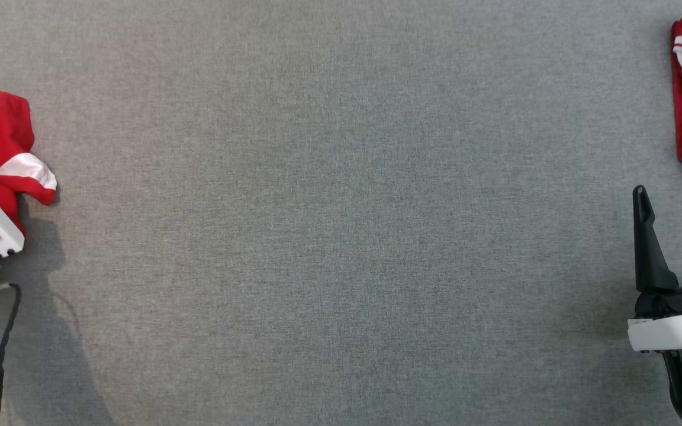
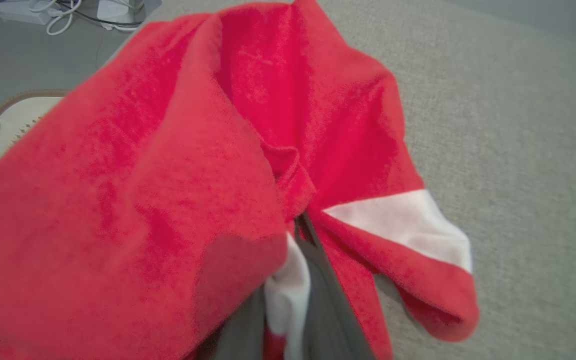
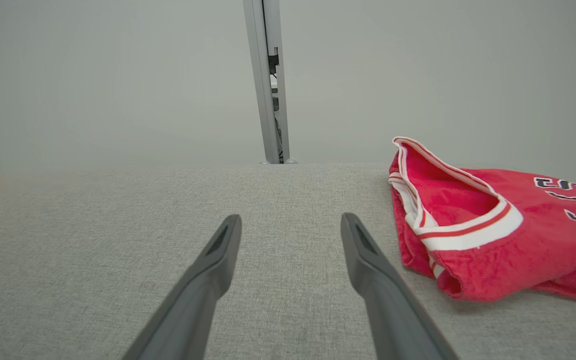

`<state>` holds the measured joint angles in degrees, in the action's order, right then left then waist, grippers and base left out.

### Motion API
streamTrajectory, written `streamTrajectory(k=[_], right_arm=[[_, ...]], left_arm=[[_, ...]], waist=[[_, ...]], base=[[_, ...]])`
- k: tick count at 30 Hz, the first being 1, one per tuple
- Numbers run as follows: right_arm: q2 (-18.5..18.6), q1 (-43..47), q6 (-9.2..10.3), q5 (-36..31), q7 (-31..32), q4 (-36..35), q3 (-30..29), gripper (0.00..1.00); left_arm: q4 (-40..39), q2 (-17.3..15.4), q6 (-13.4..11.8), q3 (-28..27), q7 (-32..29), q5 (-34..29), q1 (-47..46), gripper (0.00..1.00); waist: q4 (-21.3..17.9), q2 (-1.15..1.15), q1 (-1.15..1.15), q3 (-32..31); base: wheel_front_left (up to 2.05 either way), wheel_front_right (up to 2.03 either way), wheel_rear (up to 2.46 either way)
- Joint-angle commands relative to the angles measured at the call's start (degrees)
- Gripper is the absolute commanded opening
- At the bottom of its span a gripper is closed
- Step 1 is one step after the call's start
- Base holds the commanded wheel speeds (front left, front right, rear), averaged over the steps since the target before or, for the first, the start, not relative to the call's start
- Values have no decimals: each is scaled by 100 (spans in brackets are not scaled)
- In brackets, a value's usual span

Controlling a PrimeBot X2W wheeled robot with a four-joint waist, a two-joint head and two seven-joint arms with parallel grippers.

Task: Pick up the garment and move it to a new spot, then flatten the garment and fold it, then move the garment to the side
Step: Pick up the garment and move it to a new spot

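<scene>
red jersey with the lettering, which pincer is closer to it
Right. The right pincer is open just beside the lettered jersey, not touching it. The left pincer is across the table, shut on the other red garment.

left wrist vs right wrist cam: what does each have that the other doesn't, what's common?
Left wrist: a red shirt with a white band, bunched over the left tool, which is shut on it; cables at top left. Right wrist: the right tool, open and empty; a red jersey with white trim and dark lettering beside it; a metal post. Both: the grey tabletop.
</scene>
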<state>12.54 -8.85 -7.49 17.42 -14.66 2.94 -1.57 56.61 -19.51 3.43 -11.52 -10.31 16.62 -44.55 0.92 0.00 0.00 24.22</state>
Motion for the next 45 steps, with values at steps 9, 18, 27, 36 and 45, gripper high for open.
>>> streamTrajectory(k=[9, 18, 27, 36, 45], right_arm=[[-142, 100, -2, 29, -52, 198, -7, 100], [-452, 206, -2, 122, -63, 426, 20, 100], [-797, 324, -2, 224, -65, 516, 50, 100], [-935, 460, -2, 328, -61, 611, 14, 100], [-953, 544, -2, 334, -61, 613, -96, 100]], left_arm=[[-728, -129, 12, 201, 1522, -235, -240, 0], [-2305, 74, 236, 713, 1786, -321, -525, 0], [-3613, 768, 297, 1474, 1203, -249, -370, 0], [-3797, 1535, 203, 2279, 1130, -98, 88, 0], [-3602, 1635, -156, 3314, 1434, 590, 798, 0]], waist=[[-4, 0, 0, -577], [-301, 0, 0, -1063], [-1061, 0, 0, -1312], [-1797, 0, 0, -1356], [-1960, 0, 0, -1366]], base=[[0, 0, 0], [0, 0, 0], [0, 0, 0], [0, 0, 0], [0, 0, 0]])
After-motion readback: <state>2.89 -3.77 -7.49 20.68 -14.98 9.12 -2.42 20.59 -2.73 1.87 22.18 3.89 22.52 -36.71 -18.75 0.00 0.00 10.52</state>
